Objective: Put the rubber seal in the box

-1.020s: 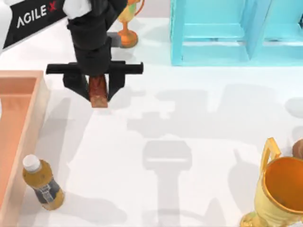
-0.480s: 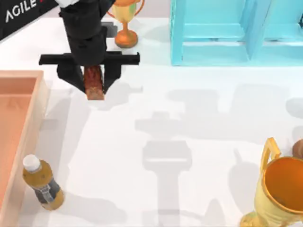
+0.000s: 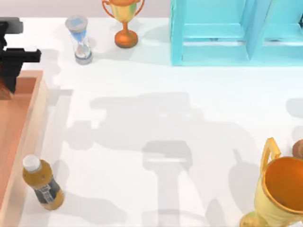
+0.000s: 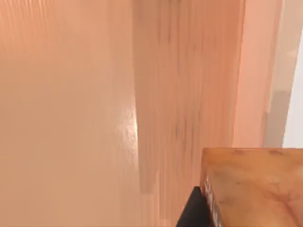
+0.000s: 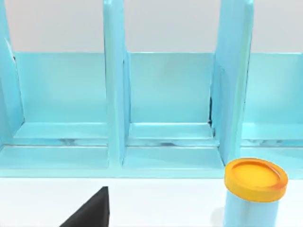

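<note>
The left gripper [image 3: 6, 87] hangs over the far end of the box [image 3: 40, 109], which lies along the table's [image 3: 165, 123] left edge. Its jaws pinch the rubber seal [image 4: 255, 187], held above the box's orange-brown floor near the rim. An amber bottle [image 3: 42, 183] stands just right of the box. Farther right of the box stand an hourglass [image 3: 80, 39], a small trophy [image 3: 124, 21], a turquoise shelf unit [image 3: 236, 30] and a large gold trophy [image 3: 279, 189].
</note>
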{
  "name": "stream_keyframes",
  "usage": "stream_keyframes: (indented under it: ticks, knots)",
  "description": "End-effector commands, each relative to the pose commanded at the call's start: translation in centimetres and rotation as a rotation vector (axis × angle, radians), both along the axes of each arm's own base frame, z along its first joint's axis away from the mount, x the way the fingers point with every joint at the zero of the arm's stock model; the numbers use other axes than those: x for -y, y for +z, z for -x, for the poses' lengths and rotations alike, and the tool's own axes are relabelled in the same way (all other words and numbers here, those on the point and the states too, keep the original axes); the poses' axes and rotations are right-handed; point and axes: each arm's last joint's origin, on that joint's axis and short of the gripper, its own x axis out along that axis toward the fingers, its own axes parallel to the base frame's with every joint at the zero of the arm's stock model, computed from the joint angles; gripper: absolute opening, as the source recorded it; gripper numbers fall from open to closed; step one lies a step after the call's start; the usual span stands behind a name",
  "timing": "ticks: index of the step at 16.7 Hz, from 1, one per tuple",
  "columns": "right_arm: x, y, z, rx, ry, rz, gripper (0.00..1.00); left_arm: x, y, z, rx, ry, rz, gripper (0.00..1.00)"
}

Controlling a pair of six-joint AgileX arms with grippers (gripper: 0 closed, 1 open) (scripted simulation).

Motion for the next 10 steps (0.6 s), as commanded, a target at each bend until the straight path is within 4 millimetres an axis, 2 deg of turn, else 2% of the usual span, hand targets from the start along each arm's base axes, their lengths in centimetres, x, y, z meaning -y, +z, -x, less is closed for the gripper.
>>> stream_keyframes:
  ticks: [2,4,6,10]
  knots:
    - [0.0,0.0,0.0,0.0,0.0,0.0,1.0,-4.7,0.7,2.0,0.0,0.007,0.002,0.0]
    - [0.0,0.0,0.0,0.0,0.0,0.0,1.0,-7.8,1.3,4.0,0.008,0.007,0.003,0.0]
    - [0.0,0.0,0.0,0.0,0.0,0.0,1.0,-9.3,1.6,5.4,0.016,0.007,0.002,0.0]
    - [0.0,0.0,0.0,0.0,0.0,0.0,1.0,-9.6,1.7,5.7,0.018,0.006,0.002,0.0]
